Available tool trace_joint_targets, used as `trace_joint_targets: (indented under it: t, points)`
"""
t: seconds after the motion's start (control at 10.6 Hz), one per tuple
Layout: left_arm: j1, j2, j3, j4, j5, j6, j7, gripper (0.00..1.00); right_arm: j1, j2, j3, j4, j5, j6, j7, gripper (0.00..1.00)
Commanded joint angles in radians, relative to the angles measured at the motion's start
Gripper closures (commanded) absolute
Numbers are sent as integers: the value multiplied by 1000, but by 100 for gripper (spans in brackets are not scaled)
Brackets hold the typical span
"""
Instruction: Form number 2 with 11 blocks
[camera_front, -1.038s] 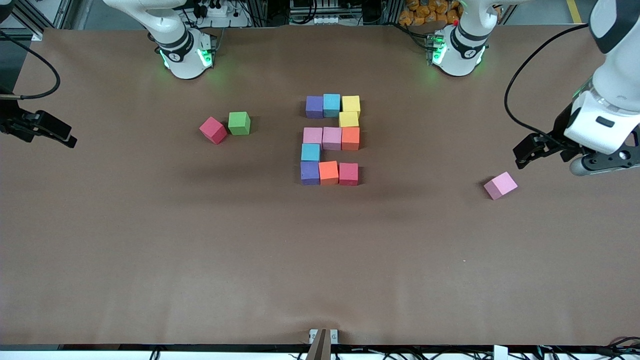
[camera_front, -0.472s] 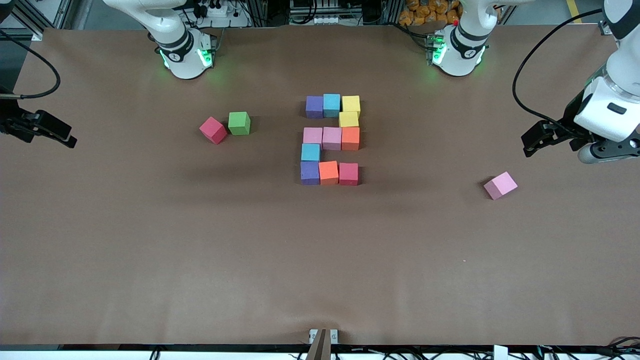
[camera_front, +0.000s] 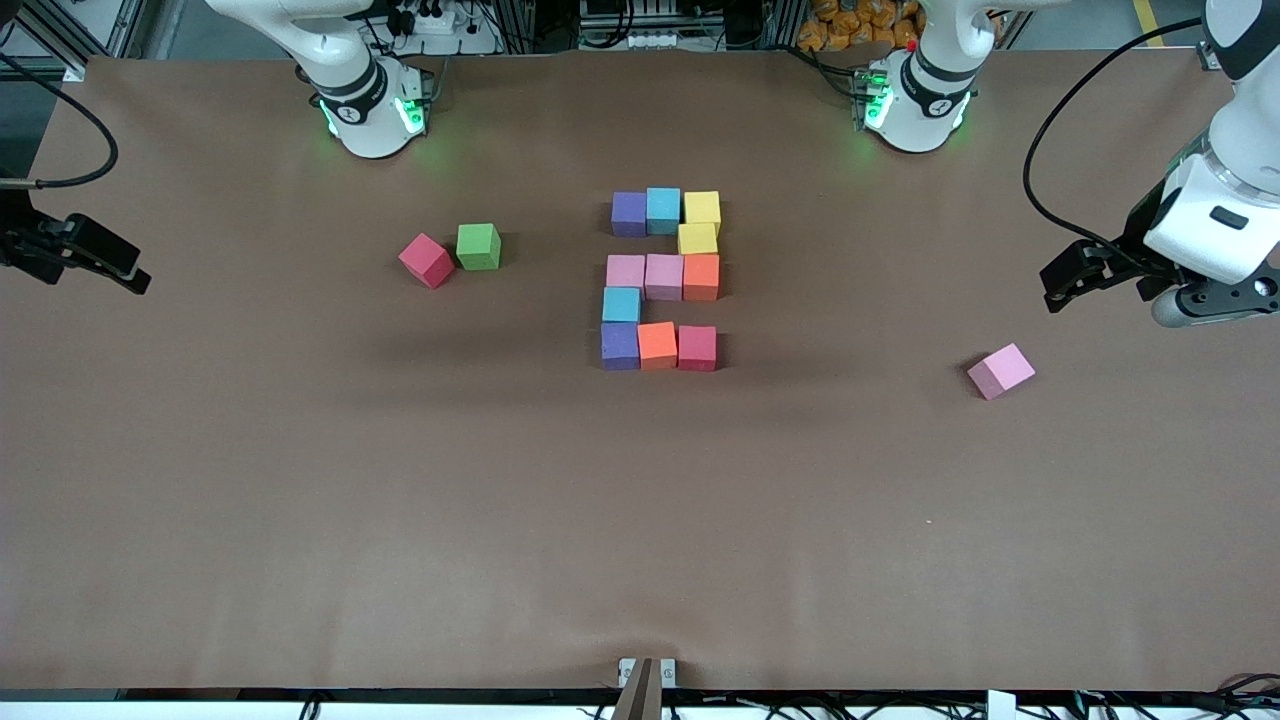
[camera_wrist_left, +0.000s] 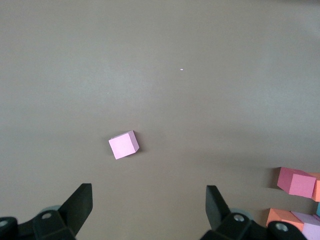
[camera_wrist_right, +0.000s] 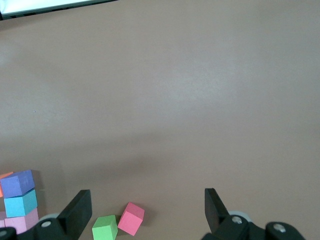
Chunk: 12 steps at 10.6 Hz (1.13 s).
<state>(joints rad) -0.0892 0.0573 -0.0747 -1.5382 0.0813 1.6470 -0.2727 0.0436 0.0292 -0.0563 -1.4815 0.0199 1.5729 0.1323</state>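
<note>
Fourteen cubes are being shown on the brown desk (camera_front: 300, 520). Eleven of them are being held together as the number 2 (camera_front: 662, 281) near the desk's middle: two purple, two blue, two yellow, two pink, two orange and one red, edge to edge, three wide and five tall. Its top row is lying nearest the robot bases, and its bottom row is lying nearest the front camera.

Three cubes are lying loose. A red cube (camera_front: 426, 260) and a green cube (camera_front: 478, 246) are sitting side by side, touching or nearly so, toward the right arm's end of the desk. A pink cube (camera_front: 1000, 371) is lying alone and turned askew toward the left arm's end, well apart from the digit.

The left gripper (camera_wrist_left: 149, 210) is being held in the air over bare desk close to the pink cube, near the desk's edge, its fingers (camera_wrist_left: 80, 205) spread wide and carrying nothing. The right gripper (camera_wrist_right: 148, 210) is being held over the desk's opposite edge, its fingers (camera_wrist_right: 79, 207) likewise spread and empty.

A wide stretch of open desk is lying between the cubes and the front camera.
</note>
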Motion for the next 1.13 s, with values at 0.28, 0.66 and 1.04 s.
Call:
trace_joint_targets:
  t: [0.28, 0.66, 1.04]
  points:
    - [3, -17, 16, 26, -24, -30, 23, 0, -5, 0, -3, 18, -9, -11, -5, 0]
    - [6, -13, 16, 27, -23, -41, 23, 0, -4, 0, -2, 18, -8, -4, 9, 0]
    - [6, -13, 16, 35, -24, -46, 23, 0, -11, 0, -5, 26, -9, -5, -2, 0]
